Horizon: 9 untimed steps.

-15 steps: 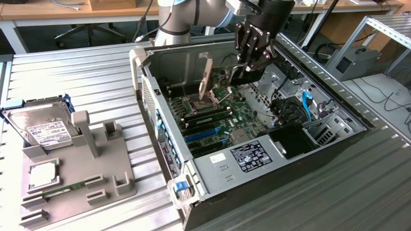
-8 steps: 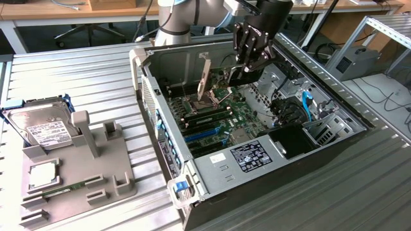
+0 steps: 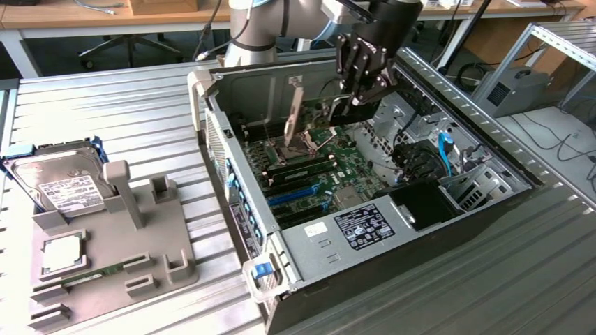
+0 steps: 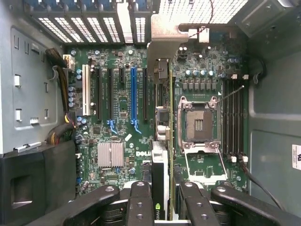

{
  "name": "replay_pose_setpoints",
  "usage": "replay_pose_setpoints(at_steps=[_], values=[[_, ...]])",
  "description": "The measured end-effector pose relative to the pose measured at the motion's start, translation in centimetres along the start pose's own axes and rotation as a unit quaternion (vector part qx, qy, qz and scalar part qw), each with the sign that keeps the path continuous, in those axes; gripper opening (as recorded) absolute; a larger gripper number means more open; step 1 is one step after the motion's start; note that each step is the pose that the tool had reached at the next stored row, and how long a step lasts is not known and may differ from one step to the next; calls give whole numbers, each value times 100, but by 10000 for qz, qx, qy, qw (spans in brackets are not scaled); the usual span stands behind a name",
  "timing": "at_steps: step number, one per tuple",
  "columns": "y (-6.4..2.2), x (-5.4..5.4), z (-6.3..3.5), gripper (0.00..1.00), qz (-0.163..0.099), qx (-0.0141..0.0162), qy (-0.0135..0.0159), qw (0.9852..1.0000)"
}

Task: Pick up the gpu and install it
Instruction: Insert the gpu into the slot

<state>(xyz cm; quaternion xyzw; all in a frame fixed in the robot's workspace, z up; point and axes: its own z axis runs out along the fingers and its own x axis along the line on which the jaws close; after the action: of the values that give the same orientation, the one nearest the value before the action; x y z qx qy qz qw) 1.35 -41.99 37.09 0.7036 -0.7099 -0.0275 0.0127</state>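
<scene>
Black fingers. Between them, graphics card: black face, green logo, brownish-green back. Beyond the fingers: green motherboard, one blue slot among black ones, silver ribbed heatsink. Grey ribbed counter.

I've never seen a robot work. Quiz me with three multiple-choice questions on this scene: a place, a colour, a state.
1. The silver hard drive with white label lies: A) inside the computer B) at the grey holder tray C) on the floor.
2. The green motherboard's long coloured slot is: A) red B) yellow C) blue.
3. The black gripper is: A) shut on the thin flat gpu card B) open, empty C) touching the tray.
Answers: 1B, it rests by the tray at the exterior view's left; 2C, blue among black slots; 3A, it clamps the card's edge over the motherboard.
</scene>
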Motion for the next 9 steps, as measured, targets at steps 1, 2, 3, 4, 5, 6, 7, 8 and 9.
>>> replay_pose_setpoints(at_steps=[1,2,3,4,5,6,7,8,9], values=[[6,0,2,27,0,0,0,10000],[13,0,4,27,0,0,0,10000],[18,0,6,27,0,0,0,10000],[22,0,8,27,0,0,0,10000],[28,0,15,27,0,1,-2,10000],[33,1,22,27,0,3,-2,10000],[39,1,28,27,0,6,-1,10000],[46,1,38,27,0,9,0,10000],[51,1,46,27,0,11,-1,10000]])
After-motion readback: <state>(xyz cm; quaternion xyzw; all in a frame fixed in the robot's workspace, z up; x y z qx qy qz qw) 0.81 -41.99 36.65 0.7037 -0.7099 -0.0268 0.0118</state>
